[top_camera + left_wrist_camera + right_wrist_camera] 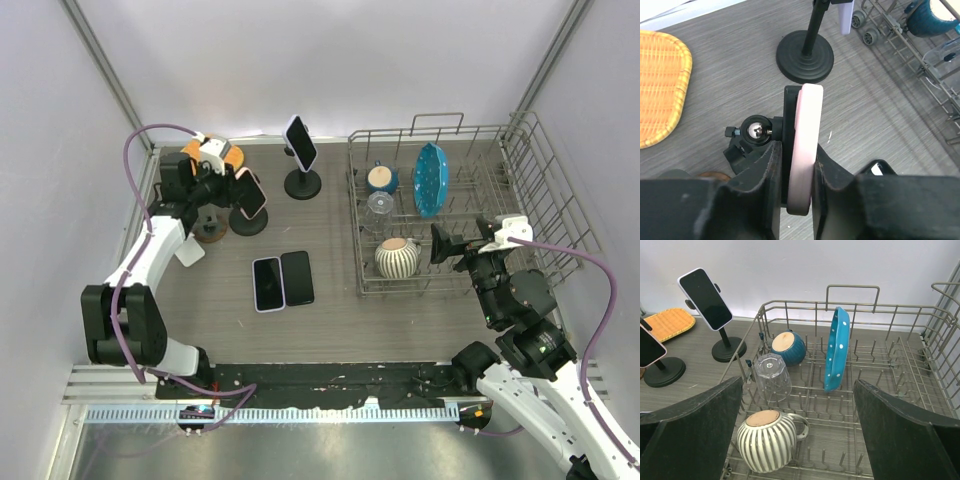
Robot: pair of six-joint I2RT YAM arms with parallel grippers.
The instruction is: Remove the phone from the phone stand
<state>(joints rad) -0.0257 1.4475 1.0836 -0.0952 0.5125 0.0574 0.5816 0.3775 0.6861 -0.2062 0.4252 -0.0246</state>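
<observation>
A pink-cased phone sits in the clamp of a black phone stand at the table's left. My left gripper is shut on this phone; in the left wrist view the phone shows edge-on between my fingers, with the stand's clamp plate and ball joint just behind it. A second phone sits on another black stand further back. My right gripper is open and empty over the dish rack.
Two phones lie flat on the table in front of the stands. A wire dish rack at the right holds a striped mug, a clear glass, a blue mug and a blue dotted plate. An orange wicker tray sits at the back left.
</observation>
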